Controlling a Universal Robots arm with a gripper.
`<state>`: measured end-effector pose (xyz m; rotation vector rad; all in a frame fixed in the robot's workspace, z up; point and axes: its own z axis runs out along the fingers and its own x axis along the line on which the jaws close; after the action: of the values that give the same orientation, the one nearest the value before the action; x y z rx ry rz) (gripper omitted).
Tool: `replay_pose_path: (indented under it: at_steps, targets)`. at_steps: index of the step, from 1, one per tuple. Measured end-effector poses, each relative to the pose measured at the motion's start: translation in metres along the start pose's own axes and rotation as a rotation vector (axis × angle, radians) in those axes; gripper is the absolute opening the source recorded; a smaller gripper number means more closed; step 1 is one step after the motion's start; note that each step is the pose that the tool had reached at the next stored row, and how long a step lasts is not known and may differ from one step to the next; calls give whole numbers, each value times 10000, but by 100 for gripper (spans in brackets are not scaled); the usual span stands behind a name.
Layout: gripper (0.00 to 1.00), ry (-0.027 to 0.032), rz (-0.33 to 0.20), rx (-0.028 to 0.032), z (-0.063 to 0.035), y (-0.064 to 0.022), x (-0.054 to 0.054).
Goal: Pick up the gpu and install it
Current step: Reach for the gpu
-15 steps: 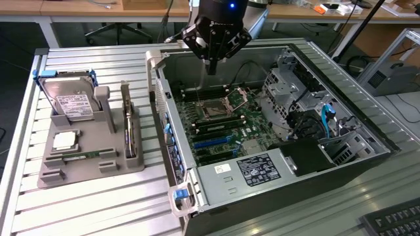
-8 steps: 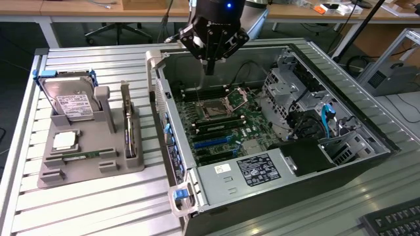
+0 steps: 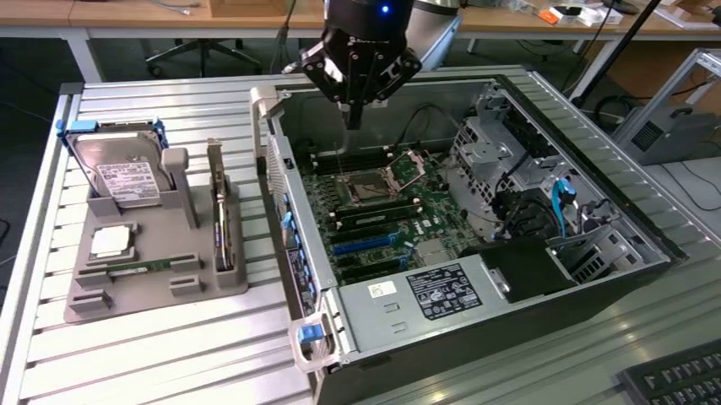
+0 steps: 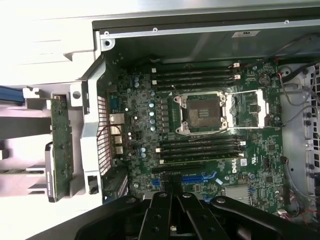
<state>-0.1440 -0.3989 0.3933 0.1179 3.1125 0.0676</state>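
Lower right in the exterior view, the computer case lies open, its slots facing up. At mid-left, the gpu stands on edge in a grey holder, probably so it can be pinched from above. At upper centre, the gripper hangs closed and empty above the motherboard.

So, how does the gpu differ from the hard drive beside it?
The hard drive is a boxy silver block with a white label; the gpu is a thin card. The hard drive leans back, showing its broad face; the gpu stands on its long edge. The gpu sits nearer the computer case than the hard drive. Both rest in the grey holder, apart from the gripper.
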Motion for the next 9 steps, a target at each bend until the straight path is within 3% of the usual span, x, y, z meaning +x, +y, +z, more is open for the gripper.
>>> replay_pose_path:
  at_steps: [9]
  targets:
    - [11,-1,1,-1,-2,-6,83]
